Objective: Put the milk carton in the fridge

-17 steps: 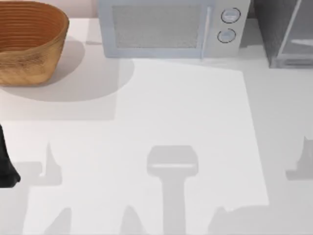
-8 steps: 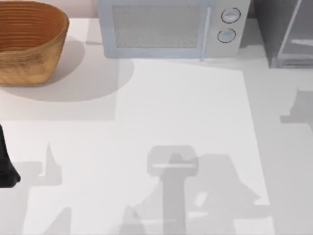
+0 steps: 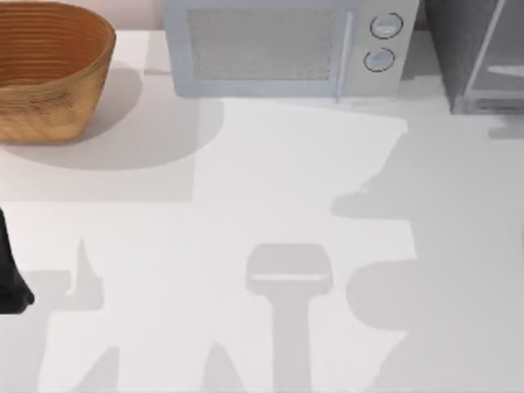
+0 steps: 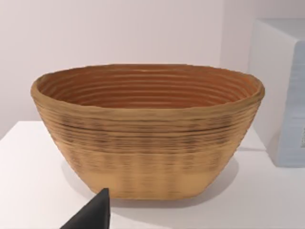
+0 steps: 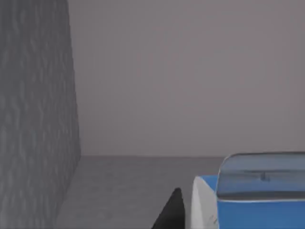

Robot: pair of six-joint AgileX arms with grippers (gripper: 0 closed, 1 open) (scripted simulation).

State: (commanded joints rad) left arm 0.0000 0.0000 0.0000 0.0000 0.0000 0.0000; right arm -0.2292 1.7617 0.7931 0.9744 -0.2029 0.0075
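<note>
The milk carton (image 5: 255,195) appears in the right wrist view, its clear top close to the camera, with one dark fingertip (image 5: 172,212) of the right gripper just beside it; whether the right gripper is clamped on the carton, or how its fingers stand, cannot be determined. In the same view a dark-grey textured wall (image 5: 35,114) stands to one side above a grey floor surface. In the top view the fridge (image 3: 479,53) stands at the back right corner of the white table (image 3: 246,205), with the light-grey microwave (image 3: 282,45) beside it on its left and a woven basket (image 3: 53,70) at the back left. The left arm (image 3: 10,270) is parked at the table's left edge. The left wrist view faces the basket, with one dark fingertip (image 4: 93,214) of the left gripper visible; its finger state cannot be determined.
</note>
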